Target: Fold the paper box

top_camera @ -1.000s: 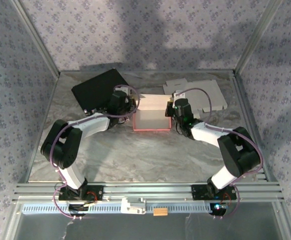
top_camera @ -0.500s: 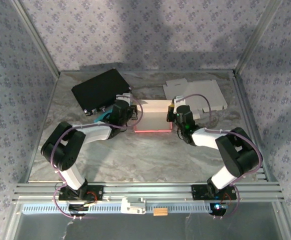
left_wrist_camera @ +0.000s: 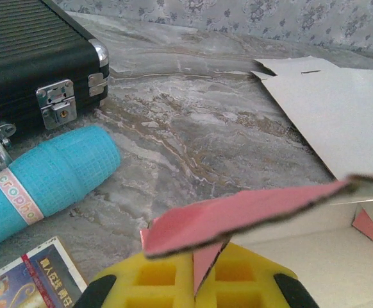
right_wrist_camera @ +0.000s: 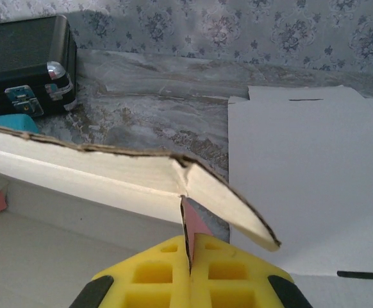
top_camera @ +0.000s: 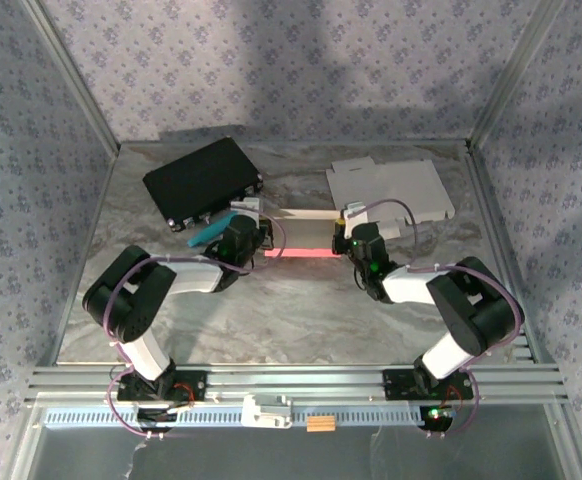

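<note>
Two thin cardboard edges are all that carry the paper box (top_camera: 301, 254), which sits mid-table between the arms. An uneven pull could skew it, tear a crease or slip a wall free. The left gripper (left_wrist_camera: 196, 277) is clenched on its pink flap (left_wrist_camera: 250, 212), the right gripper (right_wrist_camera: 190, 266) likewise on the opposite corner.

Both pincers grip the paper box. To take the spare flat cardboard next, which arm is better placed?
Right, probably. The flat cardboard lies back right, just beyond the right pincer; the left pincer holds the opposite side of the paper box. The right must release its flap first.
</note>
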You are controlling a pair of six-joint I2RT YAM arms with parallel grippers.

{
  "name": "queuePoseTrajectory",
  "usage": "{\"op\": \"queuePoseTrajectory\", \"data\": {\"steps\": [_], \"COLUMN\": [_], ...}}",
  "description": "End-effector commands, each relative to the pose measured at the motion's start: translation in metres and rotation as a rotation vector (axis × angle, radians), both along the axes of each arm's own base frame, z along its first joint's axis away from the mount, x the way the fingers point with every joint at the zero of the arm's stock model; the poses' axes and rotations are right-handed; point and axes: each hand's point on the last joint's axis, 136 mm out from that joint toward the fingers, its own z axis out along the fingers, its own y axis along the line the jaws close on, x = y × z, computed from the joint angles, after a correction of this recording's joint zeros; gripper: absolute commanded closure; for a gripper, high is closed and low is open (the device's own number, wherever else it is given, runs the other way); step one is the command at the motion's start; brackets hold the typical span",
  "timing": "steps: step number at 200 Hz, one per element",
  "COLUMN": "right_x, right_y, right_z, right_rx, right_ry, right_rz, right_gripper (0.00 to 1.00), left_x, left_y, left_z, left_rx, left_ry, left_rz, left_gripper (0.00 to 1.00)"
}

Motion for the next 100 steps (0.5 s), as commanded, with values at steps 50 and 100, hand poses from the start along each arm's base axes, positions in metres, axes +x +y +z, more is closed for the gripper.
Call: {"op": "queuePoseTrajectory", "data": {"steps": [50,100], "right_x": [-0.014,-0.041], "right_y": [-0.007,-0.015], "right_z": [-0.002,0.003], "right_rx": [0.033,0.18], "right_ry": [0.064,0.205], "right_rz": [-0.04,-0.093], "right_gripper": [0.76,0.51], "left_x": [-0.014,-0.012], "left_y": [-0.011,-0.009], "left_z": [0.004,-0.001], "left_rx": [0.016,0.043], "left_ry": [-0.031,-0.02], "left_rz": [-0.052,-0.024], "left_gripper": [1.0,1.0]}}
